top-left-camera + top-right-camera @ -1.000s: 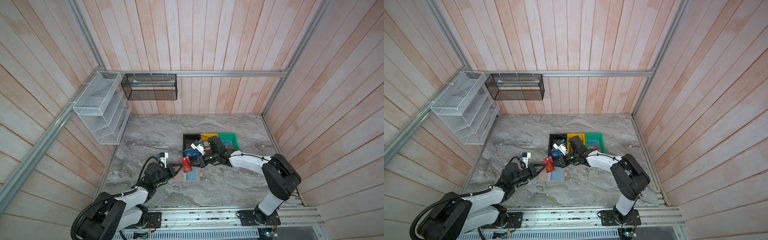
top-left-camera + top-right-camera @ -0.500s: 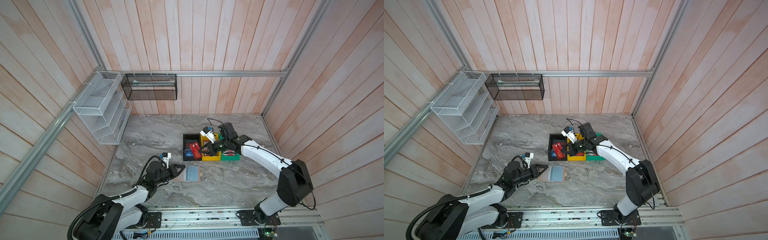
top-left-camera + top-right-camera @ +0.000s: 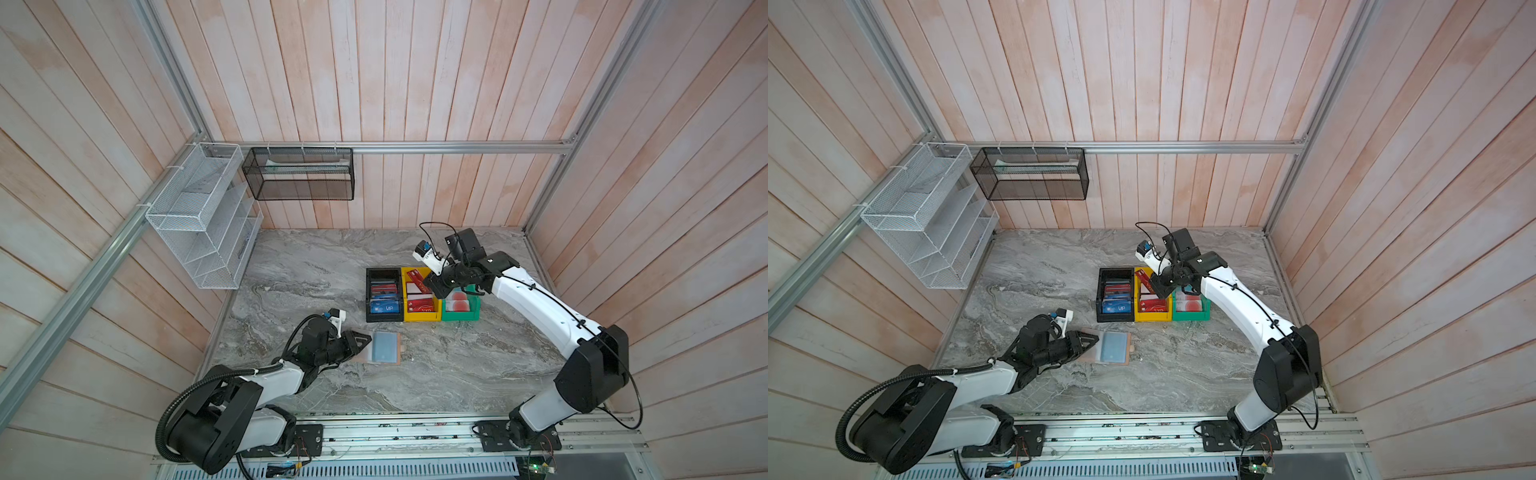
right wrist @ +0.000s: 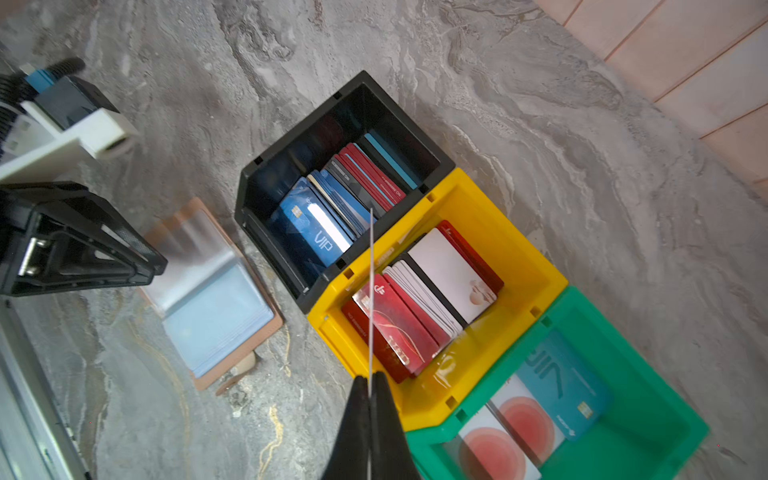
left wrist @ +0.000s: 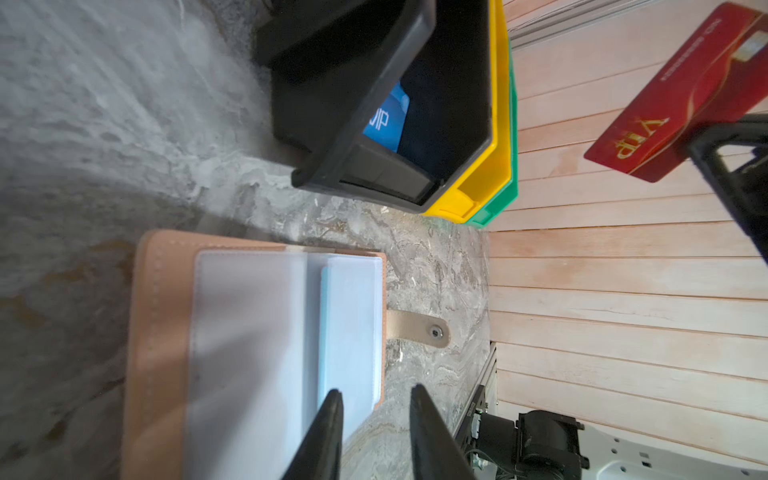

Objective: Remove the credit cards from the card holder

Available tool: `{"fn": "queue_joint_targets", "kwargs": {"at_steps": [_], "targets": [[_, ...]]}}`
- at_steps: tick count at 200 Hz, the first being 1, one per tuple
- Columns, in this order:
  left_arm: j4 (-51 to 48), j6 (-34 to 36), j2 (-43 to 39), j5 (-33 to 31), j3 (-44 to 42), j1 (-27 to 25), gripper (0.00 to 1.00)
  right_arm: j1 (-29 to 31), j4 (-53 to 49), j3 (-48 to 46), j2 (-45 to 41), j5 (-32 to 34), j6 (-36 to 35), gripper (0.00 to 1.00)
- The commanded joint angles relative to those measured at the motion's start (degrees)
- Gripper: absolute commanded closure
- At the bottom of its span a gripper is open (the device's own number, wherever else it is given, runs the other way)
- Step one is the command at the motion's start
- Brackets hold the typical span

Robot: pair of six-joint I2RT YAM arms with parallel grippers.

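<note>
The tan card holder (image 3: 384,347) (image 3: 1113,347) lies open on the marble table, its bluish sleeves (image 5: 249,332) facing up. My left gripper (image 5: 376,392) (image 3: 368,338) is open at the holder's left side. One fingertip (image 5: 336,397) is over a sleeve and nothing is between the jaws. My right gripper (image 4: 369,376) (image 3: 428,282) is shut on a red "VIP" credit card (image 5: 685,95), seen edge-on (image 4: 370,291) in the right wrist view, above the yellow bin (image 3: 419,319). More credit cards (image 4: 316,232) stand in the bins.
Three bins stand side by side beyond the holder: a black bin (image 3: 368,295) with blue and red cards, the yellow one with red and white cards, and a green bin (image 3: 459,318) with teal and red-circle cards. Wire baskets (image 3: 199,216) hang on the left and back walls.
My right gripper has carried the red card from the card holder up and back to over the yellow bin. My left gripper's jaws have parted and it stays at the holder.
</note>
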Motion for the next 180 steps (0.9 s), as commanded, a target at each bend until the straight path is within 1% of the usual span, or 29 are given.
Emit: {"fn": "queue_joint_targets", "kwargs": {"at_steps": [1, 21, 51, 77, 105, 145, 180], "targets": [[0.4, 1.5, 1.0, -0.3, 1.4, -0.2, 0.69, 0.1, -1.1, -1.3, -1.4, 7.1, -8.6, 1.00], [0.0, 1.7, 1.2, -0.6, 1.6, -0.2, 0.69, 0.1, -0.1, -3.5, -2.5, 10.0, -13.1, 1.00], [-0.8, 1.9, 1.4, -0.8, 2.1, -0.2, 0.69, 0.2, 2.1, -6.8, -3.4, 9.6, -16.5, 1.00], [-0.8, 1.9, 1.8, -0.9, 2.0, -0.2, 0.69, 1.3, 3.4, -8.6, -1.8, 9.8, -17.8, 1.00], [-0.7, 1.9, 2.5, -0.8, 1.9, -0.2, 0.69, 2.5, 3.3, -8.5, 0.9, 9.8, -18.6, 1.00], [-0.4, 2.2, 3.6, -0.7, 2.4, -0.2, 0.69, 3.4, 1.9, -7.7, 4.9, 12.1, -19.0, 1.00], [-0.2, 2.4, 4.8, -0.6, 2.7, -0.2, 0.69, 3.4, 2.4, -8.2, 6.6, 13.4, -19.3, 1.00]]}}
